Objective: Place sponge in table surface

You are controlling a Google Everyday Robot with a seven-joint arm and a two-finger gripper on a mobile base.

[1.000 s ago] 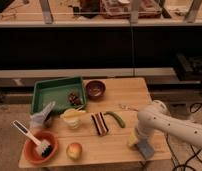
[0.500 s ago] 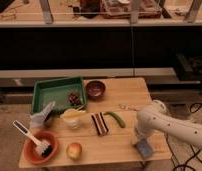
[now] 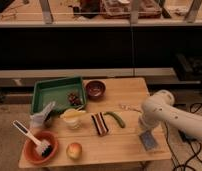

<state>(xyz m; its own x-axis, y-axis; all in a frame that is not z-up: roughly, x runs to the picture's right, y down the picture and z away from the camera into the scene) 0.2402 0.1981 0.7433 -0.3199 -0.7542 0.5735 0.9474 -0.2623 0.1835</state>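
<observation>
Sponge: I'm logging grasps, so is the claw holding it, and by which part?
Cannot be told: the claw is right at the sponge, near the front edge of the table surface; contact is hidden.

Dark shelving [image 3: 94,50], speckled floor [image 3: 6,145]

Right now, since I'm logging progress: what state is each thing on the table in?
Sponge: at the front right corner of the table surface; whether it is held cannot be told.
Gripper: right at the sponge; contact is hidden.
Green tray: flat, dark items in its near right corner.
Dark bowl: upright, beside the tray.
Orange bowl: upright, brush resting inside.
</observation>
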